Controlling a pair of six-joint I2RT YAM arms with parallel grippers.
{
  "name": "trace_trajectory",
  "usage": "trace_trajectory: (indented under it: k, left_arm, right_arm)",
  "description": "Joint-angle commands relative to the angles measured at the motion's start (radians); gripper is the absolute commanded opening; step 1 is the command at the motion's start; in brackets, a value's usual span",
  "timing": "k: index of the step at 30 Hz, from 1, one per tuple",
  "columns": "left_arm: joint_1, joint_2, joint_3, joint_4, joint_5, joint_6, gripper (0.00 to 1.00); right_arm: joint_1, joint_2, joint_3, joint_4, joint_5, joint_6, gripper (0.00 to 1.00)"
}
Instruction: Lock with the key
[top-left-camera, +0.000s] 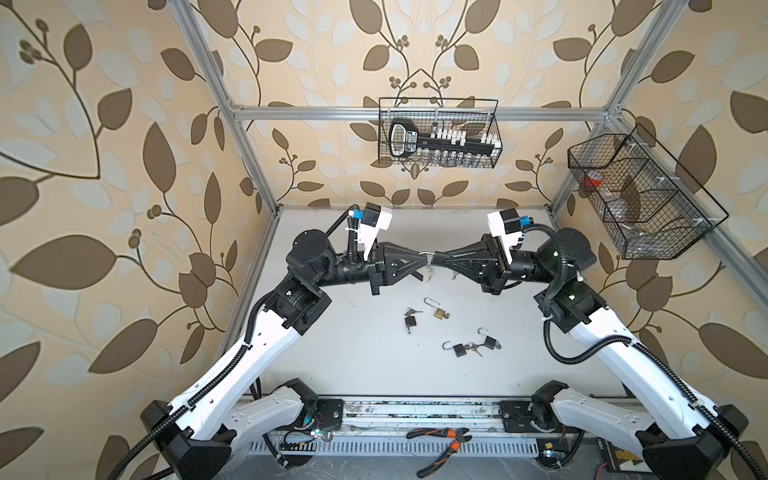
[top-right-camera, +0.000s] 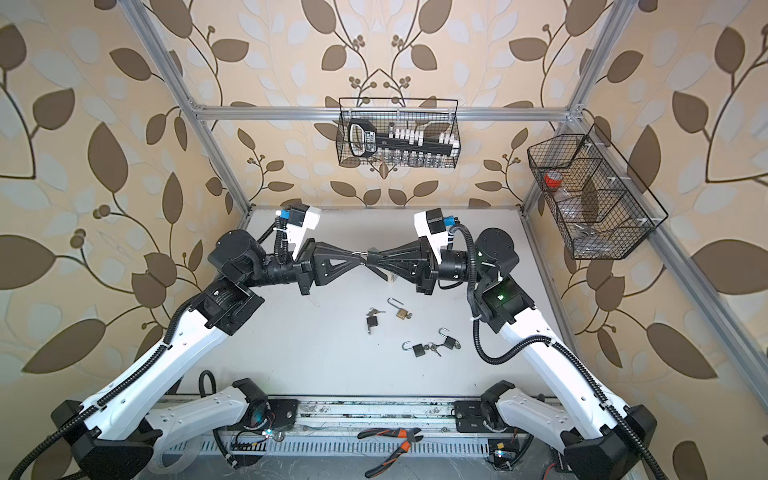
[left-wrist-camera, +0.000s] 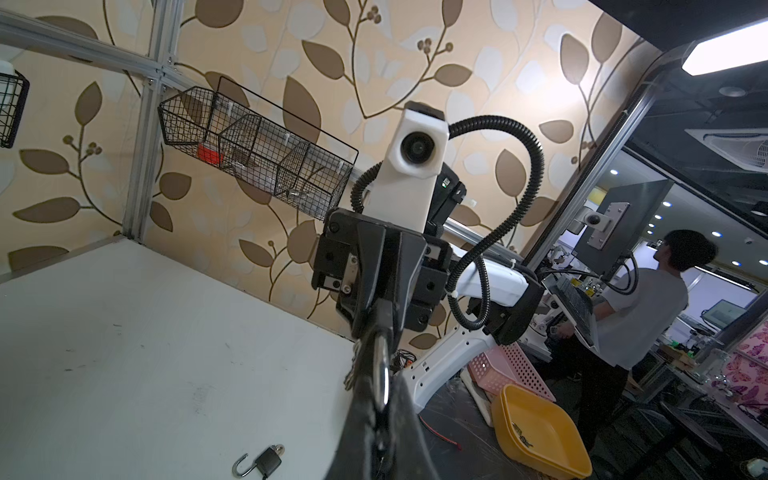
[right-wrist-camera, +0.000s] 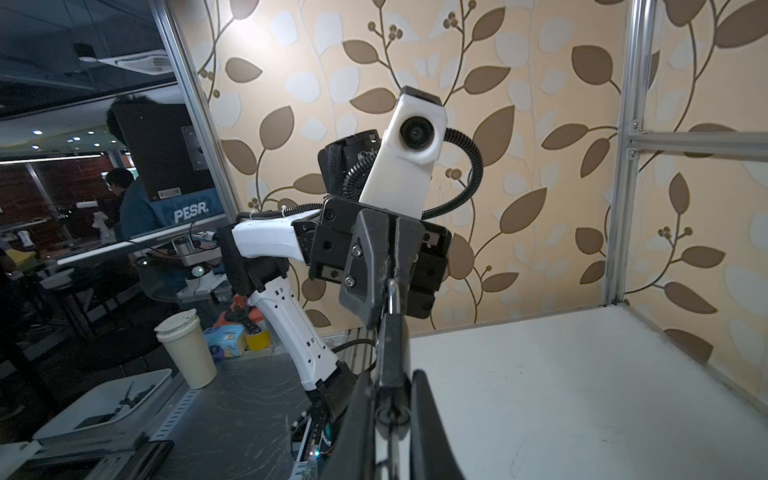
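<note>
padlock (right-wrist-camera: 390, 353) is held mid-air at centre of both top views. left gripper (top-left-camera: 422, 257) jaws pinch its shackle (left-wrist-camera: 380, 370); right gripper (top-left-camera: 438, 259) jaws pinch its body. expect small, rigid, slick metal: clamp flat faces.

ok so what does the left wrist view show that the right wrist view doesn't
Only the left wrist view: a black padlock with an open silver shackle lying loose on the white table, a black wire basket, a yellow plastic tub. Only the right wrist view: a lidded cream paper cup. Both: the table and the dark padlock with a silver shackle, held between the shut left gripper and the shut right gripper.
</note>
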Motion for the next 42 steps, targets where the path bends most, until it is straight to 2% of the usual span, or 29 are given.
trace_trajectory:
  k: [1,6,18,31,33,38,39,40,42]
  left_arm:
    - [-0.010,-0.041,0.016,0.067,0.027,0.055,0.00]
    - [-0.010,-0.043,0.020,0.038,0.037,0.086,0.00]
    - [-0.027,-0.015,0.008,0.064,0.060,0.075,0.00]
    - [-0.117,0.062,-0.036,0.076,0.022,0.100,0.00]
    - [-0.118,0.062,-0.037,0.086,0.023,0.094,0.00]
    - [-0.086,-0.023,-0.057,0.057,-0.088,0.121,0.00]
    - [-0.059,-0.035,-0.058,0.064,-0.081,0.102,0.00]
    - [-0.032,-0.044,-0.057,0.070,-0.066,0.081,0.00]
    - [0.011,-0.059,-0.056,0.071,-0.043,0.059,0.00]
  right_arm:
    - [-0.001,0.000,0.031,0.006,-0.024,0.116,0.00]
    - [-0.001,0.016,0.040,0.028,-0.059,0.190,0.00]
    - [0.007,0.040,0.057,0.041,-0.023,0.160,0.00]
    - [0.081,0.095,0.113,0.083,0.013,0.156,0.00]
    - [0.083,0.091,0.107,0.083,0.019,0.146,0.00]
    - [0.079,0.042,0.098,-0.042,0.070,0.014,0.00]
    - [0.072,0.029,0.093,-0.058,0.076,-0.003,0.04]
    - [0.064,0.015,0.085,-0.070,0.084,-0.016,0.29]
    - [0.035,-0.016,0.065,-0.074,0.091,-0.023,0.56]
